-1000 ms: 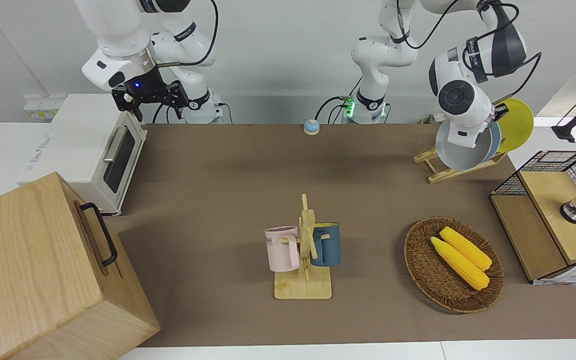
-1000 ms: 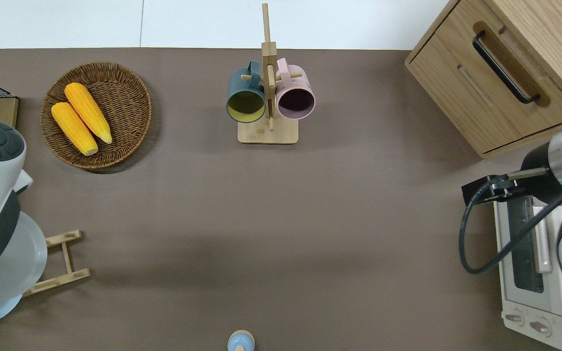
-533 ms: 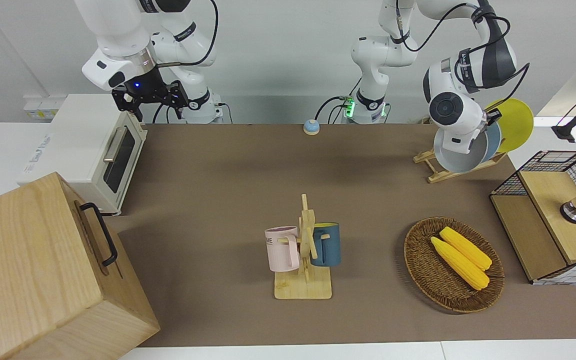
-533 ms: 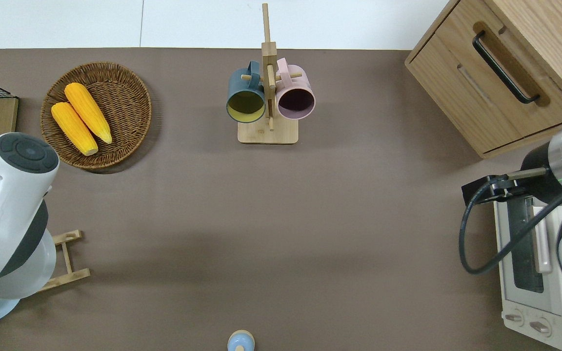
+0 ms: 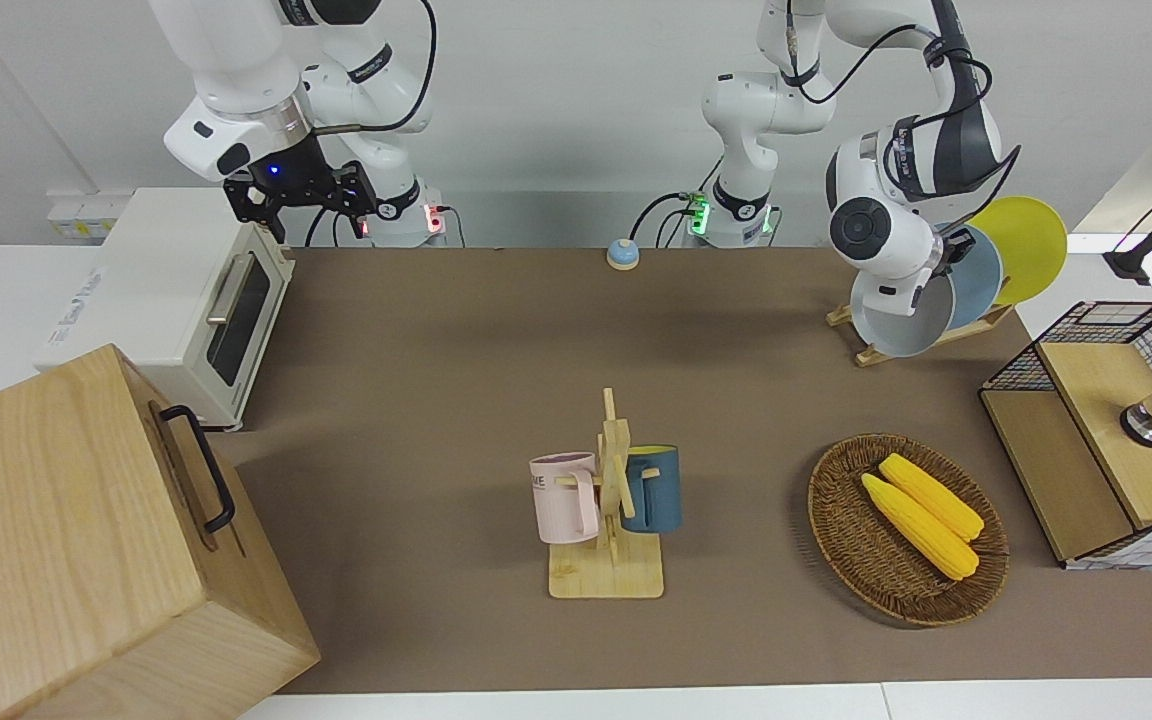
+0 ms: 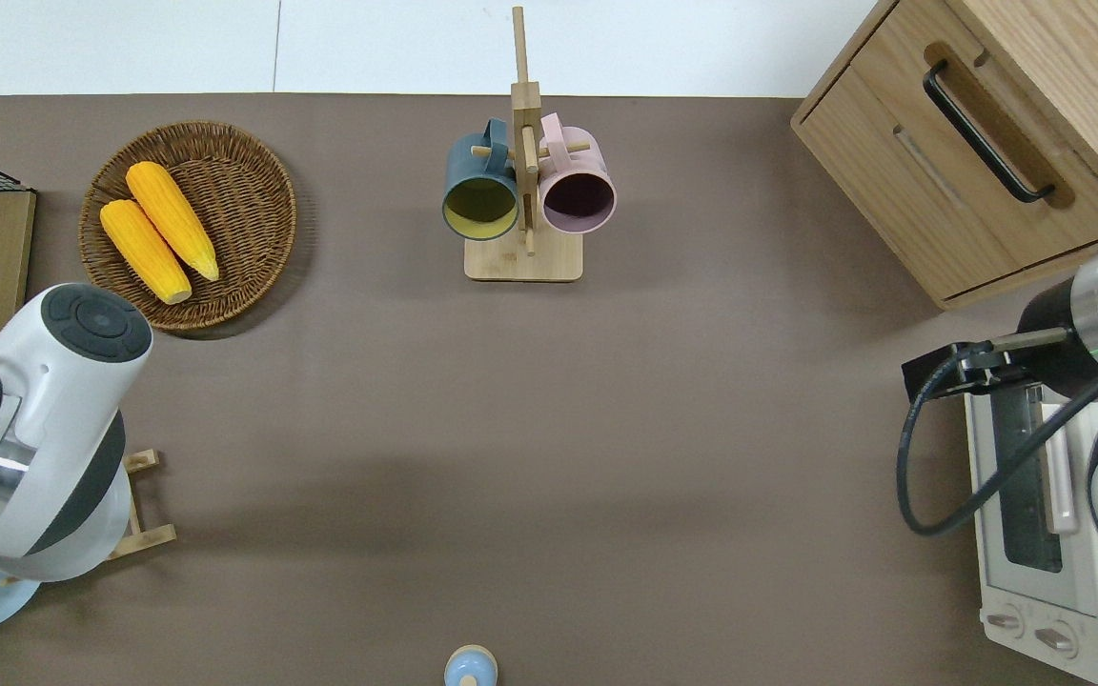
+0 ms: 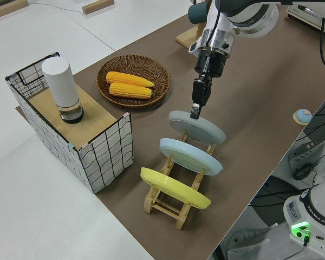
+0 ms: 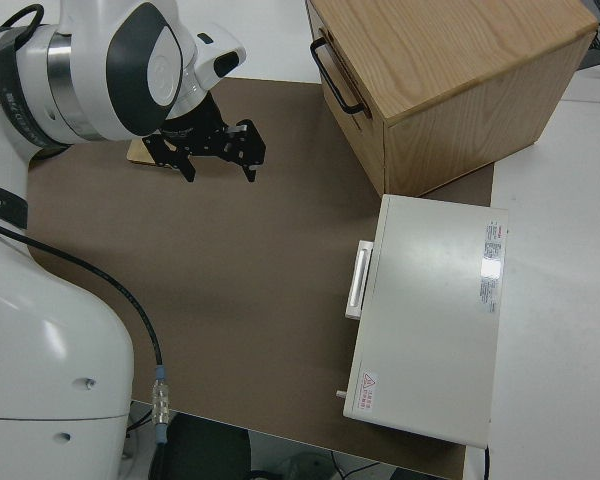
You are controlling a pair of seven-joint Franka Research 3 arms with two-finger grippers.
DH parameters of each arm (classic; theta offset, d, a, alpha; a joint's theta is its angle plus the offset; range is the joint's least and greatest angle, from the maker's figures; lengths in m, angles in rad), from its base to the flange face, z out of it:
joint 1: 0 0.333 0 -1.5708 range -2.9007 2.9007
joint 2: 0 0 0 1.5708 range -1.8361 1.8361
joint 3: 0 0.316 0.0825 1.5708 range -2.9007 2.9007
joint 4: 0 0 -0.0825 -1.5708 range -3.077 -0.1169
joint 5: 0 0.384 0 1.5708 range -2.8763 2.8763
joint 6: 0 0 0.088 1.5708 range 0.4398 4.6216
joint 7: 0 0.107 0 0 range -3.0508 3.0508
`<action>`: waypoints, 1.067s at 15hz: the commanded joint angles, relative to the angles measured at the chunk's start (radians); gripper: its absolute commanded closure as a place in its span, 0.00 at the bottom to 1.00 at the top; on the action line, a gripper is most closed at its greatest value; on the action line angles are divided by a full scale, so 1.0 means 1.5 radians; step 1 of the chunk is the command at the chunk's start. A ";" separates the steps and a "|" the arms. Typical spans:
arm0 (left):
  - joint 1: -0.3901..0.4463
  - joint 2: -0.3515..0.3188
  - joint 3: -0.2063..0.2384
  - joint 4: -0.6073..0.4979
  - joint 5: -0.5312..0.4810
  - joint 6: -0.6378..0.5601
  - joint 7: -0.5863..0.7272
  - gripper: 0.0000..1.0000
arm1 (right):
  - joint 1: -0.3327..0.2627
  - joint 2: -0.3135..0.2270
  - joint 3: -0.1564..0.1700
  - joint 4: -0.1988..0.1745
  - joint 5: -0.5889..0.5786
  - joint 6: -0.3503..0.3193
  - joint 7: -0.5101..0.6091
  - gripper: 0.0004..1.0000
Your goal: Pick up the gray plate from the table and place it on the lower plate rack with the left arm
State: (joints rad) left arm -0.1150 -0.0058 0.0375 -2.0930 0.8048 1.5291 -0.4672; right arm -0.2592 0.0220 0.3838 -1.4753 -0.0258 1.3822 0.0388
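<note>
The gray plate [image 7: 197, 127] leans tilted in the rack slot farthest from the robots, at the low end of the lower plate rack [image 7: 179, 208]. It also shows in the front view [image 5: 886, 325]. My left gripper [image 7: 195, 112] comes down from above and is shut on the plate's upper rim. The light blue plate [image 7: 190, 156] and the yellow plate [image 7: 173, 188] stand in the slots nearer to the robots. In the overhead view my left arm hides part of the gray plate. My right gripper [image 8: 220, 175] is open and empty, parked.
A wicker basket [image 5: 841, 540] with two corn cobs lies farther from the robots than the rack. A wire-sided box [image 5: 1096, 440] stands beside it. A mug tree [image 5: 608, 510] stands mid-table. A toaster oven [image 5: 186, 300] and a wooden cabinet [image 5: 86, 540] stand at the right arm's end.
My left arm has carried the gray plate down and away from the robots, to the rack's farthest slot. The right arm has not moved.
</note>
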 commanded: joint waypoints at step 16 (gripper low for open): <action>-0.010 -0.018 -0.018 -0.044 0.002 -0.009 -0.066 1.00 | -0.015 -0.001 0.014 0.005 -0.004 -0.007 0.008 0.02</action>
State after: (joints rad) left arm -0.1250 -0.0082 0.0109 -2.1294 0.8048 1.5209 -0.5486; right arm -0.2592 0.0220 0.3838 -1.4753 -0.0258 1.3822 0.0388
